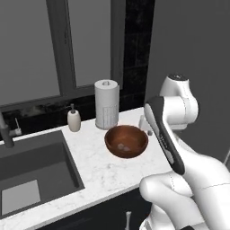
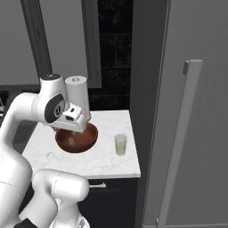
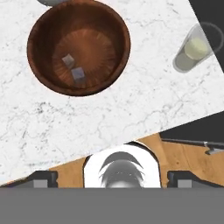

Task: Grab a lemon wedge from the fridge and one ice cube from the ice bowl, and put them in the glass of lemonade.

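Two ice cubes (image 3: 73,68) in ice bowl (image 3: 39,65) on white marble counter (image 3: 131,100); gripper (image 3: 113,178) fingers apart.

A glossy white arm (image 1: 188,175) of rounded, bulbous links, with dark grey joint caps and black seams

Kitchen, marble counter (image 1: 108,173) w/ sink (image 1: 33,175), fridge (image 2: 196,111)

Glossy wooden ice bowl (image 3: 78,46); veined marble counter (image 3: 131,100); clear glass of lemonade (image 3: 194,47)
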